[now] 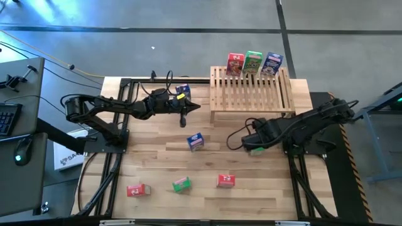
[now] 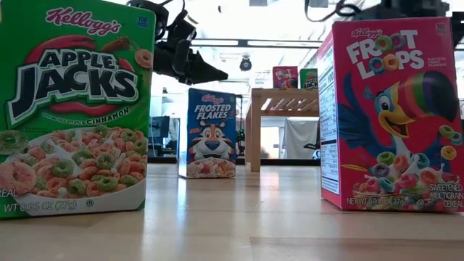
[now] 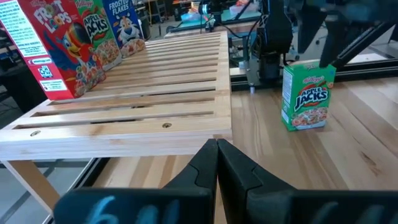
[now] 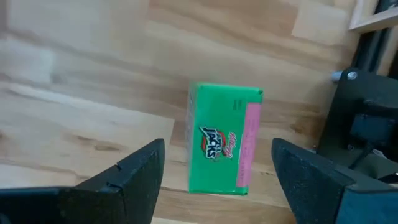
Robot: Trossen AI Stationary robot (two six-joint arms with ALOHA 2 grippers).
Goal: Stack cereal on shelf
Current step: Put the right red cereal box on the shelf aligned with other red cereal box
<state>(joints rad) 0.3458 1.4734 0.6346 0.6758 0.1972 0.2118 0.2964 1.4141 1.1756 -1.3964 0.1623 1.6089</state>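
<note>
The shelf (image 1: 251, 94) is the landmark here: a slatted wooden rack at the far side of the table (image 1: 157, 201), with three cereal boxes standing in a row along its far edge, a red box (image 1: 235, 64), a green box (image 1: 252, 63) and a blue box (image 1: 272, 64). Just off the shelf's near right corner, the right gripper (image 1: 249, 143) hangs over a green cereal box (image 4: 221, 140) standing on the table; its fingers are spread wide, one on either side of the box and apart from it, grasping nothing. The left gripper (image 1: 183, 119) is off the shelf's left end, fingers clenched together on nothing, pointing toward the shelf's near edge, with another blue box (image 1: 183, 91) beside its arm. On the near side of the shelf, out on the table, a blue box (image 1: 195, 142) stands near the middle, and well beyond it, by the table's near edge, are a red box (image 1: 136, 190), a green box (image 1: 181, 184) and a red box (image 1: 225, 181).
</note>
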